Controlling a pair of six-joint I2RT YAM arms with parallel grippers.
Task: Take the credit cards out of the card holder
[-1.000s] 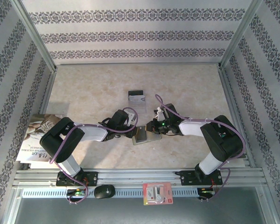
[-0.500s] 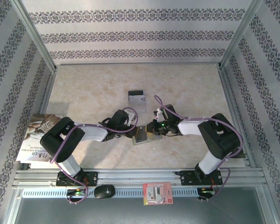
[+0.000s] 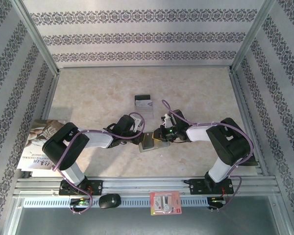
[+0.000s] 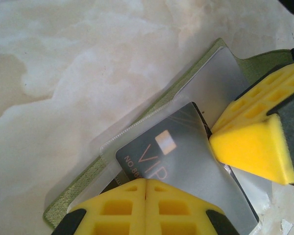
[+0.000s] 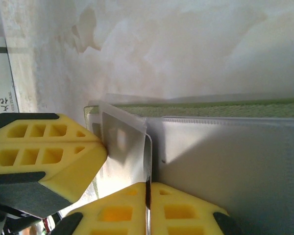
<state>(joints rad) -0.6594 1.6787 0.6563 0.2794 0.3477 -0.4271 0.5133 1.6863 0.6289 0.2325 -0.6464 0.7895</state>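
The olive-green card holder [image 3: 148, 142] lies open on the marble table between my two grippers. In the left wrist view its green edge [image 4: 73, 198] frames a clear pocket over a dark grey credit card [image 4: 181, 159] marked VIP. My left gripper [image 4: 146, 182] is shut, fingertips together and resting on that pocket. My right gripper [image 5: 148, 190] is shut on the thin edge of the dark grey credit card [image 5: 148, 156], which stands edge-on beside the grey inner pockets [image 5: 235, 161]. Each gripper's yellow fingers [image 4: 252, 144] show in the other's wrist view, close together over the holder.
Two loose cards [image 3: 143, 101] lie further back on the table. A magazine [image 3: 36, 144] overhangs the left rail. A black mouse [image 3: 109, 200] and a red-and-white packet [image 3: 165, 202] sit on the front ledge. Metal frame rails bound the table.
My right gripper has come down slightly and its jaws have closed on the card edge. The left arm has stayed in place.
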